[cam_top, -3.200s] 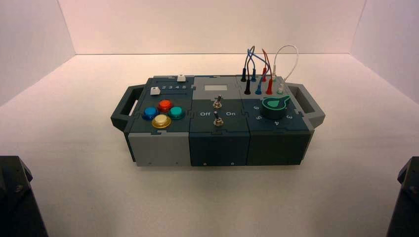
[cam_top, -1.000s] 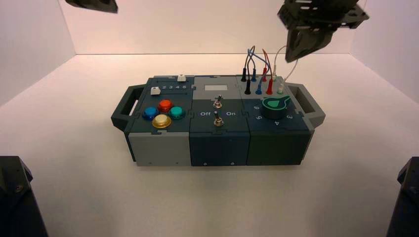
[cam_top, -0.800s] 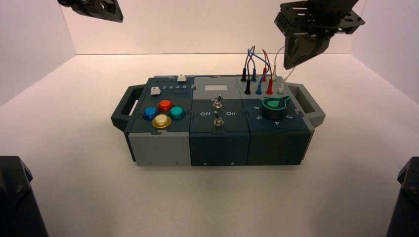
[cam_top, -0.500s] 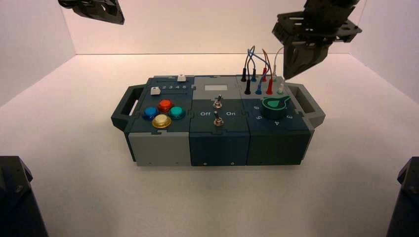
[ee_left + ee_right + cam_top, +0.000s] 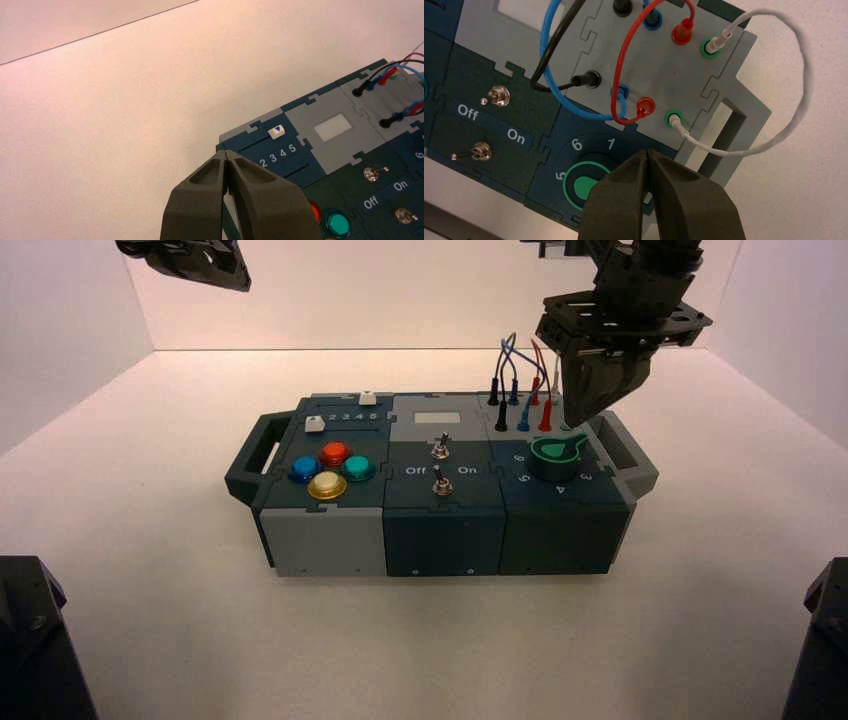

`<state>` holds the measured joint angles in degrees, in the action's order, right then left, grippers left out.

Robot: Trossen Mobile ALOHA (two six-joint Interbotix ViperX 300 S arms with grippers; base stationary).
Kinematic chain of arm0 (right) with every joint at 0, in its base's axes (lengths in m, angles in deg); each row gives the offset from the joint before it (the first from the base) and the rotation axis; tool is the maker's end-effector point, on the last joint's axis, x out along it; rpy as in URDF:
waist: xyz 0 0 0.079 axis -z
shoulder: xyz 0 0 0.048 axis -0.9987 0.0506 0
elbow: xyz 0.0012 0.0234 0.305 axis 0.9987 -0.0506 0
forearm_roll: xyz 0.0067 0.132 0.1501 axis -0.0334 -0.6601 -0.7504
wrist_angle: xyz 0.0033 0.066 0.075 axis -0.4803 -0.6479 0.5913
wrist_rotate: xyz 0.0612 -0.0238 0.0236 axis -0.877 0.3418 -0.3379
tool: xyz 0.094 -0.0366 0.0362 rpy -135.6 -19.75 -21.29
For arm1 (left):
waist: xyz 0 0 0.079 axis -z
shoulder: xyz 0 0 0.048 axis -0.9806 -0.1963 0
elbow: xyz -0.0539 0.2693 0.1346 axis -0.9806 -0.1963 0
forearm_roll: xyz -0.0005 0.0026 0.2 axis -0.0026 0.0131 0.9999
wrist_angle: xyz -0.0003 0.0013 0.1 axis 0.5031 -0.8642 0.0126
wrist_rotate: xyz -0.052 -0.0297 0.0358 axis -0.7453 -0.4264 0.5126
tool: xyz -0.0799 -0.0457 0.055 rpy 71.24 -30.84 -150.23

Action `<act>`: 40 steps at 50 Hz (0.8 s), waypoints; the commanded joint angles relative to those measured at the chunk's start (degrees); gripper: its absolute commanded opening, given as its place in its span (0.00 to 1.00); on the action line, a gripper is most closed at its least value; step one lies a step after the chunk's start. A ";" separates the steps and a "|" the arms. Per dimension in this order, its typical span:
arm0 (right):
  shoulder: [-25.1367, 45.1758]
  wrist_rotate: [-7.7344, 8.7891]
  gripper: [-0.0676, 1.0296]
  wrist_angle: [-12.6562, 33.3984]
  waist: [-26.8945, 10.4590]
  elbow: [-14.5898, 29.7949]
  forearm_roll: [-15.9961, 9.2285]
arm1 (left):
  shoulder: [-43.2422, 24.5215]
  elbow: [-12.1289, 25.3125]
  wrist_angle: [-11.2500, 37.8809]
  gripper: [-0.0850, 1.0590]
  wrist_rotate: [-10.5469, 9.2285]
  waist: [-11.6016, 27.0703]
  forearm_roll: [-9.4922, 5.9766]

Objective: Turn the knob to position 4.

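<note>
The knob is a dark dial with a green pointer cap on the right block of the box. The white numeral 4 is on the arc in front of it. My right gripper is shut and empty. It hangs just above and behind the knob, near the wire sockets, not touching it. In the right wrist view the knob is partly hidden behind my shut gripper; the numerals 5, 6 and 1 show and the 4 is hidden. My left gripper is shut and held high at the back left.
Black, blue, red and white wires loop up behind the knob, close to the right gripper. Two metal toggle switches stand in the middle block. Coloured push buttons are on the left block. The box's right handle is beside the knob.
My right gripper has come down from high above, moving left and towards the knob. My left arm came into view at the top left and has come down a little since.
</note>
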<state>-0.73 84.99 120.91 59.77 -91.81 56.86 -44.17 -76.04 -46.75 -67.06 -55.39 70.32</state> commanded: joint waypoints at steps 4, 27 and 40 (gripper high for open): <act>0.09 0.00 0.04 0.70 -0.26 0.97 -0.18 | 0.62 1.85 0.00 0.05 0.35 0.18 0.09; 1.32 0.09 0.04 3.78 -0.70 0.44 -1.49 | 0.79 1.85 0.00 0.05 0.44 0.18 0.09; 0.53 0.09 0.04 6.24 -1.41 0.09 -2.02 | 0.79 1.93 0.00 0.05 0.44 0.18 0.09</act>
<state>1.12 84.99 126.71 58.80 -92.07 55.28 -43.91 -76.04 -46.49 -66.97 -55.39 70.32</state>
